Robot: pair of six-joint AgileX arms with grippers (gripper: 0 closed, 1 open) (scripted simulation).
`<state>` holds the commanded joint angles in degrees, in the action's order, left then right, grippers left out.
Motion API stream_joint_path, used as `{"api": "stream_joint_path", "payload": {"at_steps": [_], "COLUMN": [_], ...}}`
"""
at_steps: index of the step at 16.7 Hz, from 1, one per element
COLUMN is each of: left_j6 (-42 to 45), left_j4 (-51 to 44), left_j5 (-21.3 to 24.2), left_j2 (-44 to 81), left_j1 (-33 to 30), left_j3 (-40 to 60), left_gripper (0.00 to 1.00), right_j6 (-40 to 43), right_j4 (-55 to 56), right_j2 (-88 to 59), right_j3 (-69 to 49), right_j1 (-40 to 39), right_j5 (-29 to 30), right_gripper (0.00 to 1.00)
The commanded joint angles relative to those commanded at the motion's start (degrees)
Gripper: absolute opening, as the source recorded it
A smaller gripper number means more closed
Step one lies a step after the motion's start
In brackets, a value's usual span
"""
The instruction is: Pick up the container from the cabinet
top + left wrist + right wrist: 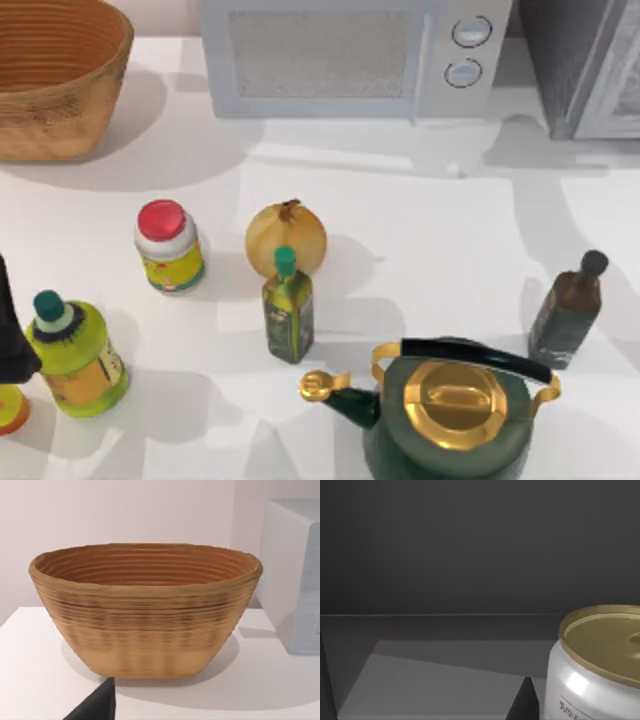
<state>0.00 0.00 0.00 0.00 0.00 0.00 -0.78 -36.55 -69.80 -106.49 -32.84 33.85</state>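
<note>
The cabinet [585, 60] is the dark-grey speckled unit at the table's back right corner, with its pale framed door at the far right. The right wrist view looks into its dark interior [470, 545]. There the container [600, 665], a white can with a gold top, stands upright on the grey floor. A dark fingertip [525, 702] of my right gripper sits low, just beside the can and apart from it. My left arm [12, 330] is parked at the table's left edge, and one dark fingertip [95, 707] of its gripper points toward the basket.
A woven basket [50, 80] stands back left and a white microwave [350, 55] at the back middle. On the table are a red-capped jar [168, 247], an onion [287, 238], an oil bottle [288, 308], a yellow-green bottle [75, 355], a dark bottle [570, 310] and a green-gold kettle [455, 410].
</note>
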Motion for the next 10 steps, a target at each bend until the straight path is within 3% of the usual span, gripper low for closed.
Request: {"api": "stream_joint_path", "payload": {"at_steps": [6,10], "left_j6": [0.0,0.0], "left_j4": [0.0,0.0], "left_j5": [0.0,0.0], "left_j2": [0.0,0.0], "left_j1": [0.0,0.0], "left_j3": [0.0,0.0], "left_gripper": [1.0,1.0], "right_j6": [0.0,0.1], "right_j4": [0.8,4.5], "right_j2": [0.8,7.6], "right_j3": [1.5,11.3], "right_j1": [0.8,4.2], "right_j5": [-0.8,-4.5], "right_gripper": [0.0,0.0]}}
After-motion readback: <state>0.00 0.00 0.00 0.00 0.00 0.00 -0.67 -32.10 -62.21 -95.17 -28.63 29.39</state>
